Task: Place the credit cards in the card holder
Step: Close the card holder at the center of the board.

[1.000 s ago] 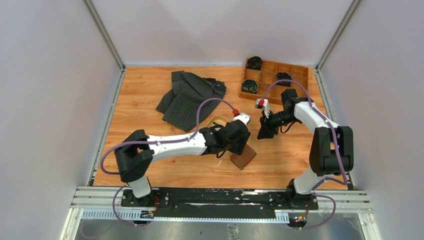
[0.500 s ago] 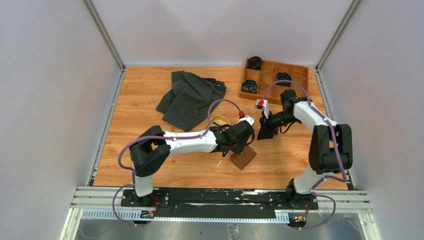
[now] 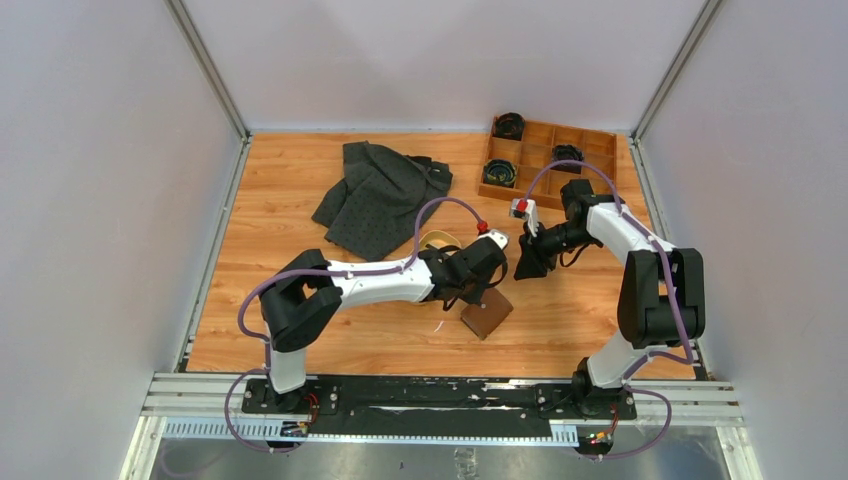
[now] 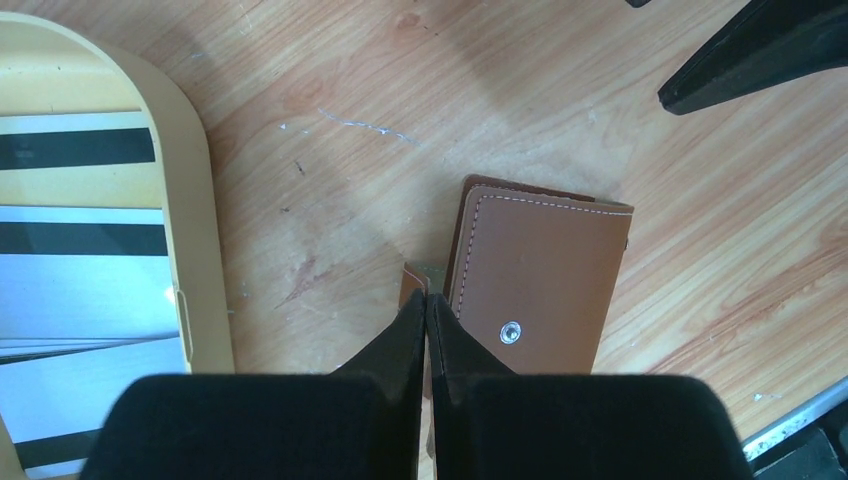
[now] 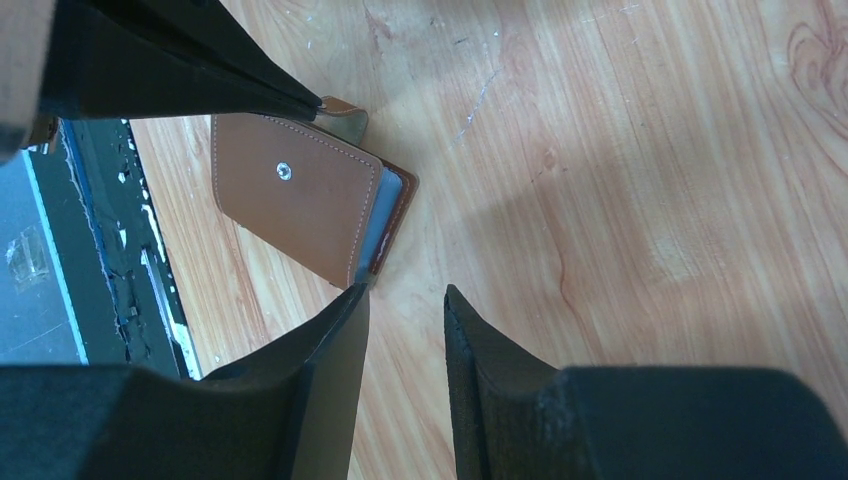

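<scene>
- Top external view: a small brown leather card holder (image 3: 487,316) lies folded shut on the wooden table (image 3: 340,343), near its front edge and right of centre.
- The left gripper (image 3: 480,288) sits at the holder's far edge. The right gripper (image 3: 524,266) hangs just beyond it, to the right, and the two are apart.
- An oval tan tray (image 3: 432,238) shows partly behind the left arm. A crumpled dark grey cloth (image 3: 380,195) lies at far left, and a wooden compartment box (image 3: 590,180) at far right.
- Left wrist view: the left gripper's fingers (image 4: 405,340) are pressed tight together, tips meeting at the holder's small leather strap (image 4: 409,283). I cannot tell whether the strap is caught between them.
- Striped black, white and grey credit cards (image 4: 80,235) lie stacked in the tray, left of the holder.
- Right wrist view: the right gripper's jaws stand apart with nothing between them, one tip just beside the holder's corner.
- A pale card edge (image 5: 386,215) shows between the holder's flaps.
</scene>
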Action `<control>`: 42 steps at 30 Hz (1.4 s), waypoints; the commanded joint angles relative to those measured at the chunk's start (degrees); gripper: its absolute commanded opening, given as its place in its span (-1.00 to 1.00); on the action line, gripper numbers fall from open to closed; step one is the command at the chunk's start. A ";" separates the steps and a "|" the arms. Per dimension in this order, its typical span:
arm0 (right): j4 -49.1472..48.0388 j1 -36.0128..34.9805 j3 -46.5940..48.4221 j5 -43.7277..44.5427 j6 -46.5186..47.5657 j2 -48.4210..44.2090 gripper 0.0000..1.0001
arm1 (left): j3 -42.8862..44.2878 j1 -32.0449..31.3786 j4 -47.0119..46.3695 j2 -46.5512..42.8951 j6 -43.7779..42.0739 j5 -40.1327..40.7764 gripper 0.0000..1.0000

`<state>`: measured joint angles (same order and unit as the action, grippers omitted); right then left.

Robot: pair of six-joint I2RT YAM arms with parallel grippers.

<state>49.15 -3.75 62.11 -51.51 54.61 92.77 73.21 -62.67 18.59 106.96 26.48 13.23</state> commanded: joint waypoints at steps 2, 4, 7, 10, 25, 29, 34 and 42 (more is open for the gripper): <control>2.91 0.83 0.89 -3.68 1.62 -0.09 -0.25 | -0.84 0.56 -2.25 -0.50 -1.30 -1.22 -1.00; 3.76 0.88 0.47 -5.86 3.98 -1.36 -0.25 | -3.12 0.66 -4.48 -2.17 -2.23 -1.32 -1.00; 4.38 0.72 -1.17 -9.65 8.73 -4.06 -0.25 | -6.67 1.45 -8.33 -5.27 -4.09 -2.52 -1.00; 2.67 0.14 -2.78 -10.92 8.29 -5.24 -0.24 | -10.89 3.61 -13.26 -8.12 -5.11 -7.66 -1.00; 9.71 -8.61 5.08 -10.62 -7.28 16.51 -0.55 | -14.78 7.48 -18.37 -11.01 -6.62 -16.65 -1.00; 3.43 -10.48 3.71 -7.39 -13.90 16.60 -0.56 | -15.36 7.48 -18.33 -11.09 -7.43 -16.64 -1.00; -4.52 -11.83 1.56 -1.25 -23.22 16.06 -0.57 | -15.62 7.48 -18.34 -10.83 -8.15 -17.41 -1.00; -8.63 -13.71 1.31 4.47 -29.70 19.35 -0.60 | -14.78 7.48 -18.33 -8.63 -7.29 -19.73 -1.00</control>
<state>46.24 -15.42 64.55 -54.89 29.10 109.30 58.11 -55.11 1.41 97.47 19.46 -3.81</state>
